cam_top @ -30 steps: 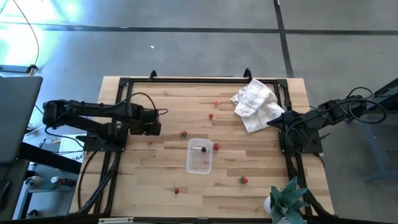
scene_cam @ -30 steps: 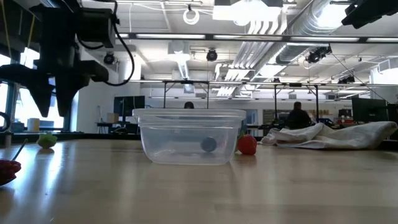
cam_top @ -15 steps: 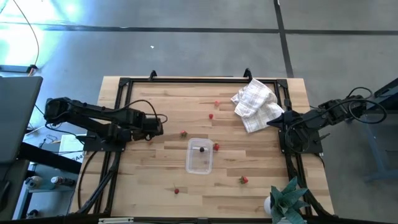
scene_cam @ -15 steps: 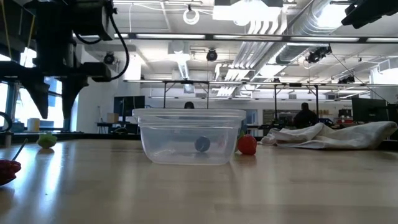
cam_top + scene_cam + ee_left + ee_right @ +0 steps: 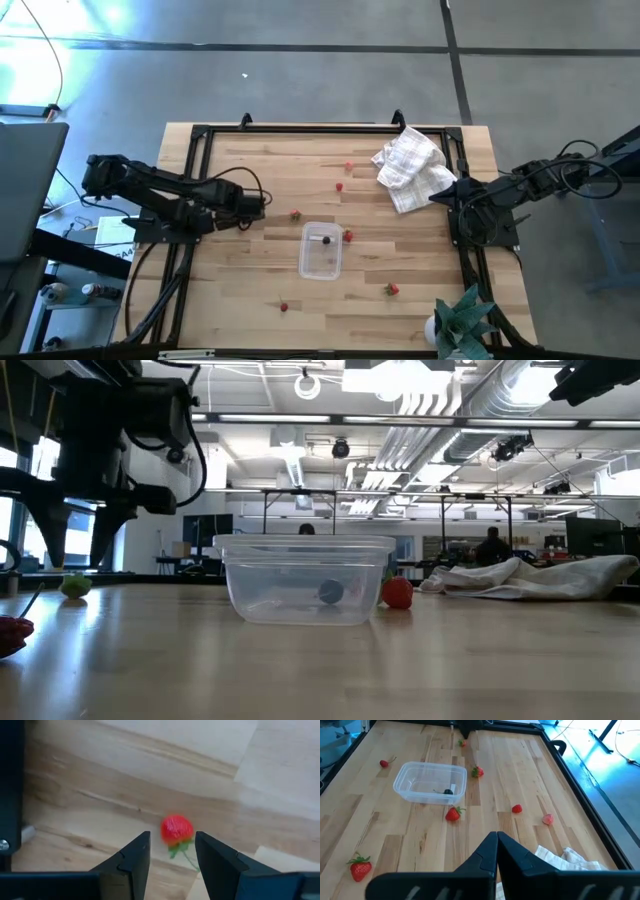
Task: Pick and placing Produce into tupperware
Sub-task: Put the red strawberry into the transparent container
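Observation:
My left gripper is open and hangs low over the table, left of the container. In the left wrist view its fingertips stand on either side of a red berry with a green stem that lies on the wood, touching nothing. That berry is just below the gripper. The clear tupperware stands mid-table with one dark piece lying in it, which also shows in the low view. More red berries lie scattered around. My right gripper is shut and waits at the table's right edge.
A crumpled white checked cloth lies at the far right. Further berries lie near the far edge and the near edge. A black frame borders the table. A green plant stands at the near right corner.
My left gripper has moved toward the table's right, closer to the red berry left of the container, and stands a little lower. The dark piece in the container has rolled back and forth slightly.

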Tool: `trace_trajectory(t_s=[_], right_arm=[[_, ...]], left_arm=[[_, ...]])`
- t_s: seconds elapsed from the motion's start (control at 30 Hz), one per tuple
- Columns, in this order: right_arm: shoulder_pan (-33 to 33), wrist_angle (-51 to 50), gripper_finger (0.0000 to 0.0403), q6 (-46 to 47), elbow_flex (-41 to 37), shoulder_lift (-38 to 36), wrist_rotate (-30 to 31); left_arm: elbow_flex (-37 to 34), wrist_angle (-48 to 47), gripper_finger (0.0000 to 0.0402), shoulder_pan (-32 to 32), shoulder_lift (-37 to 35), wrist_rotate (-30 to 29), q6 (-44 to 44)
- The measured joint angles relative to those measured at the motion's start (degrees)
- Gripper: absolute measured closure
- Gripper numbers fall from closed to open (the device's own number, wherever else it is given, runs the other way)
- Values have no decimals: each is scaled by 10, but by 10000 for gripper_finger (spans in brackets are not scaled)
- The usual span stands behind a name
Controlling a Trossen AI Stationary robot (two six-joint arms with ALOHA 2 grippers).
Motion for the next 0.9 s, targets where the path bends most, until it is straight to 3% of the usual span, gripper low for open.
trace_trajectory(t_s=[0.23,0.9], right_arm=[[0,0,402,0,0,0,0],[0,0,402,0,0,0,0]], left_arm=[[0,1,257,10,7,-13,-2],[0,51,257,11,63,36,-3]])
